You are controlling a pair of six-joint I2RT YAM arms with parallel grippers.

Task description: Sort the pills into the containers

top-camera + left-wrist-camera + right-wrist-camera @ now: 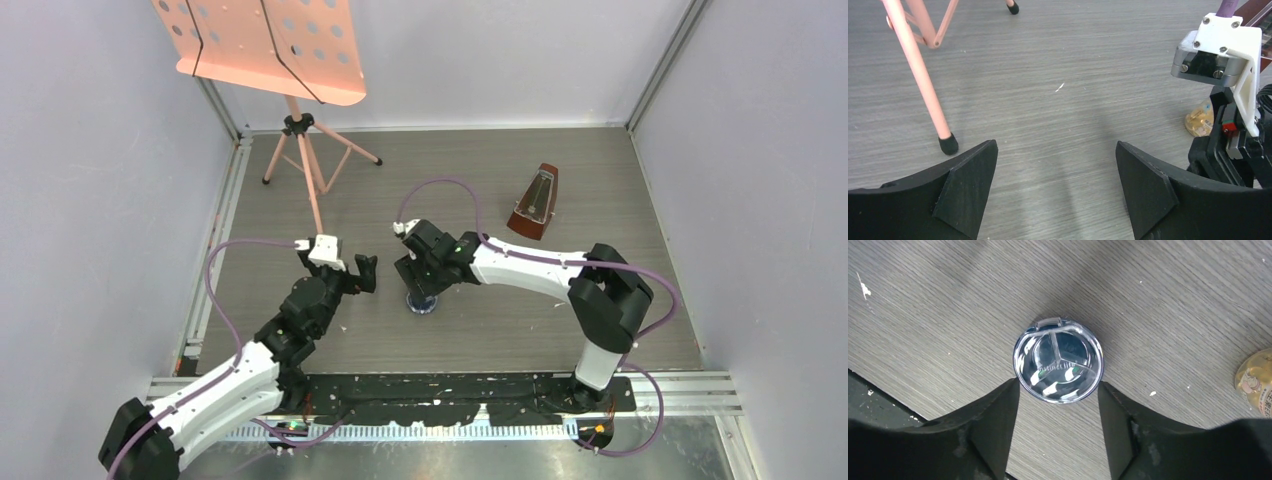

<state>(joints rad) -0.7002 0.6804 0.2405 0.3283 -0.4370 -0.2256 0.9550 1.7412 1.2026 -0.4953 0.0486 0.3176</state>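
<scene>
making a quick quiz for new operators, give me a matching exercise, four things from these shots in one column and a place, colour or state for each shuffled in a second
Column one
1. music stand
2. metronome
3. blue dish
4. left tool

Column two
a. sits between the fingers of the right tool
b. pink, standing at the far left
c. open, with nothing between its fingers
d. brown, at the far side, right of centre

Pairs: 1-b, 2-d, 3-a, 4-c
</scene>
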